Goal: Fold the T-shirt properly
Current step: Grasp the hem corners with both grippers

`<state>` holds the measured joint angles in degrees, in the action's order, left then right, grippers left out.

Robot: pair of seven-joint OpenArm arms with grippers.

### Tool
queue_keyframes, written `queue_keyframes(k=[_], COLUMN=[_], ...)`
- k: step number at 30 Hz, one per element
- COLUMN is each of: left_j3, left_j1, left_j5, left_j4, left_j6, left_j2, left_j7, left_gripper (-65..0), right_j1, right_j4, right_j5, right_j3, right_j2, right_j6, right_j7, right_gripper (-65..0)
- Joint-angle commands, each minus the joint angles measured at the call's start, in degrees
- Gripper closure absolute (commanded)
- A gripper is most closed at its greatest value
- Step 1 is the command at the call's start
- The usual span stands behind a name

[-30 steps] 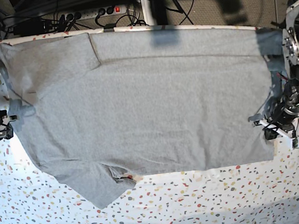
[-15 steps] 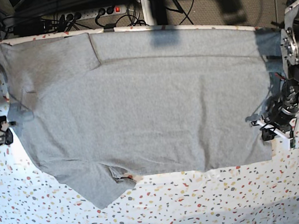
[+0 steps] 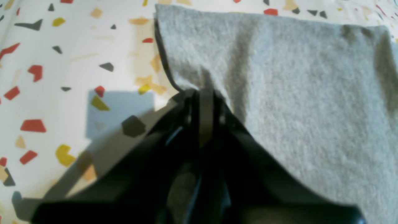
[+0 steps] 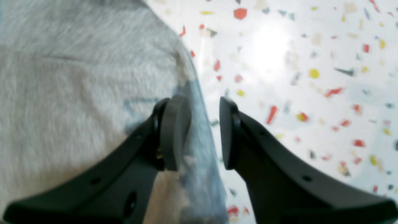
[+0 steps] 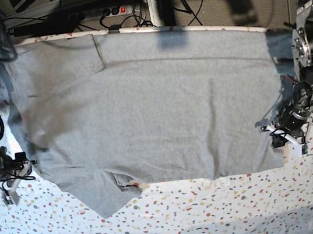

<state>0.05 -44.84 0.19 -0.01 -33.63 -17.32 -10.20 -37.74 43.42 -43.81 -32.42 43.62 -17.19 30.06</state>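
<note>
While right gripper (image 4: 203,130) gapes, left gripper (image 3: 205,102) pinches T-shirt (image 3: 295,93).

Overhead light glares off the speckled cloth (image 4: 267,53); wrist views are soft, close gripper fingers (image 4: 174,130) blurred, dark shadows across the base view's top.

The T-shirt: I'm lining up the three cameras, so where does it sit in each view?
Base: the T-shirt spreads across the upper middle.
Left wrist: it fills the right side, its edge pinched in the left gripper.
Right wrist: it fills the left side, beside the open right gripper.
Shared landmark: the speckled cloth.
</note>
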Motion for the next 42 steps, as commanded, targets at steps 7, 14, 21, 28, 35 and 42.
queue_keyframes(k=[7,14,21,28,35,42], left_j3=[0.0,0.0,0.0,0.0,0.0,0.0], left_j1=[-0.9,-0.9,-0.9,-0.9,-0.9,-0.9], left_j5=[0.9,0.9,0.9,0.9,0.9,0.9], left_j4=[0.0,0.0,0.0,0.0,0.0,0.0], left_j6=[-0.7,-0.7,-0.7,-0.7,-0.7,-0.7], left_j2=[0.3,0.3,0.3,0.3,0.3,0.3], left_j7=[1.8,0.4,0.4,0.4,0.4,0.2], left_gripper=[0.0,0.0,0.0,0.0,0.0,0.0], right_j1=[-17.1,-20.6,-19.3,-16.3,-15.4,-15.3], right_j4=[-23.8,-34.9,-35.8,-35.8,-35.8,-35.8], right_j5=[8.5,16.7,16.3,13.3,13.4,13.4], right_j3=[-5.4,-5.4,-5.4,-5.4,-5.4,-5.4], right_j2=[-8.4,-13.6,-13.6,-13.5,-13.5,-13.4], right_j6=[-5.4,-6.4,-6.4,-6.4,-6.4,-6.4], right_j7=[-1.9,-7.8,-9.1,-10.4,-9.9,-12.5], right_gripper=[-20.2,-20.2,-20.2,-20.2,-17.2,0.0])
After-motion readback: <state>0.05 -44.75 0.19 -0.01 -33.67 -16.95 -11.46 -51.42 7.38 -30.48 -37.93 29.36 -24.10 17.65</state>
